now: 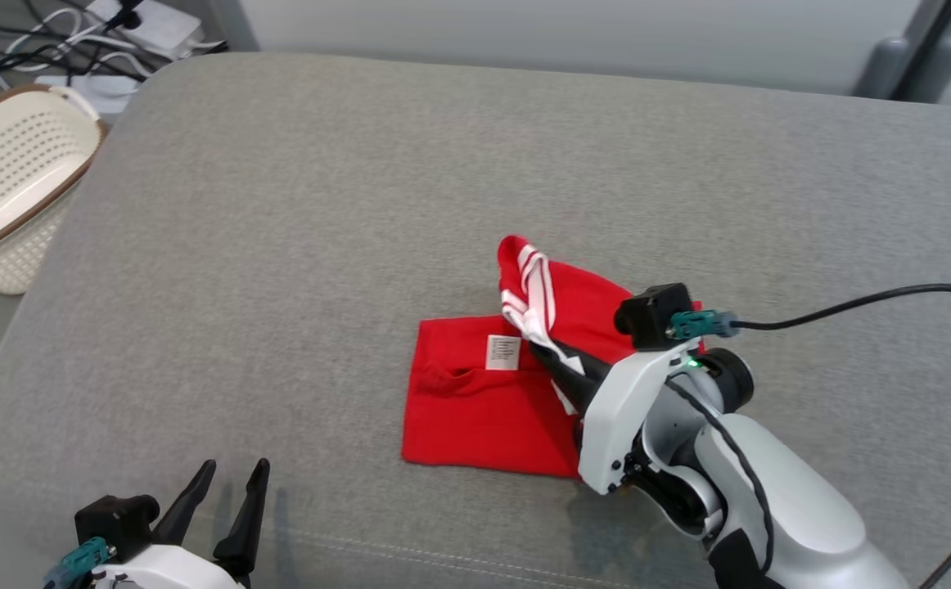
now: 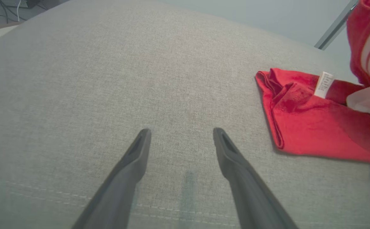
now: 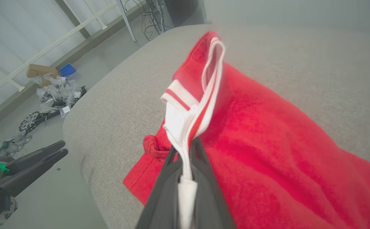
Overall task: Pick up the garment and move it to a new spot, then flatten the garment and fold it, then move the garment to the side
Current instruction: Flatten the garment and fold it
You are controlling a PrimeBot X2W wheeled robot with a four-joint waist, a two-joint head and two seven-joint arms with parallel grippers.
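The garment (image 1: 475, 409) is red with white striped trim and a small white label. It lies partly folded on the grey cushion (image 1: 361, 204), right of centre. My right gripper (image 1: 543, 352) is shut on its white striped trim, lifting that edge above the flat part. In the right wrist view, the dark fingers (image 3: 204, 178) clamp the white trim (image 3: 185, 124) while the garment (image 3: 267, 152) drapes away to the right. My left gripper (image 1: 230, 474) stands open at the lower left, apart from the cloth. The left wrist view has the open left gripper (image 2: 181, 132) over bare cushion and the garment (image 2: 315, 124) to its right.
A cream perforated basket (image 1: 9, 188) with a brown rim stands off the cushion's far left edge. Cables and a power strip (image 1: 115, 33) lie on the floor behind it. A black cable (image 1: 852, 307) runs from my right wrist. Floor clutter (image 3: 51, 95) lies beyond the cushion.
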